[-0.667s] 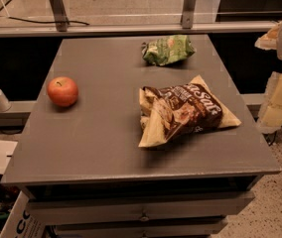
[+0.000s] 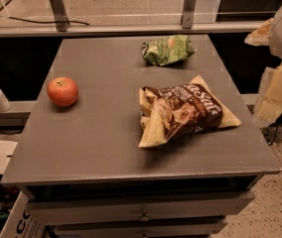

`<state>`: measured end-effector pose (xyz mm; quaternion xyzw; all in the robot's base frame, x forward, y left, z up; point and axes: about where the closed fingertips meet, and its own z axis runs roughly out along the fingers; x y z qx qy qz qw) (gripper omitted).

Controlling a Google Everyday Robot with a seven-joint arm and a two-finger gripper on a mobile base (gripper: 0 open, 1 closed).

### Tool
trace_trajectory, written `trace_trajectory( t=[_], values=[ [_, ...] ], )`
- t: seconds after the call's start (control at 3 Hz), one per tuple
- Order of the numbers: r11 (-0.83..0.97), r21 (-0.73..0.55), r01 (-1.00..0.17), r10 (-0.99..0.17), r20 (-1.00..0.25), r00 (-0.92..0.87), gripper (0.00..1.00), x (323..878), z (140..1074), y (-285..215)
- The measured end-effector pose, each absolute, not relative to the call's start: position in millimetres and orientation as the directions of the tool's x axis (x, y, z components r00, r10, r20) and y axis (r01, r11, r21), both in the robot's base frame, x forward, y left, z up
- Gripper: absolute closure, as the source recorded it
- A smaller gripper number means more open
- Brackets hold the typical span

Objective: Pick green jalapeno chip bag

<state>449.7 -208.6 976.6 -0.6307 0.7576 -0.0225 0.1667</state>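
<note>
One green bag (image 2: pixel 168 49), end effector (image 2: pixel 276 90) far-right

Hand (image 2: pixel 278 87) raised at far right

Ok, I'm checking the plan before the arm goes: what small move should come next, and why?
Probably bring the gripper in over the table toward the green jalapeno chip bag. The gripper hangs off the table's right edge as the camera sees it, touching nothing, while the bag lies near the far edge, beyond the larger brown bag.
</note>
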Motion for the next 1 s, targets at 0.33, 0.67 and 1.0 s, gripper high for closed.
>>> trace_trajectory(
  t=[0.33, 0.67, 1.0],
  values=[
    [0.145, -0.225, -0.963, -0.961, -0.266, -0.082, 0.0, 489, 970, -198],
    [0.163, -0.195, -0.967, -0.932, -0.353, -0.086, 0.0, 541, 962, -191],
    [0.244, -0.168, -0.955, -0.865, -0.483, -0.136, 0.0, 584, 961, -181]
  ],
)
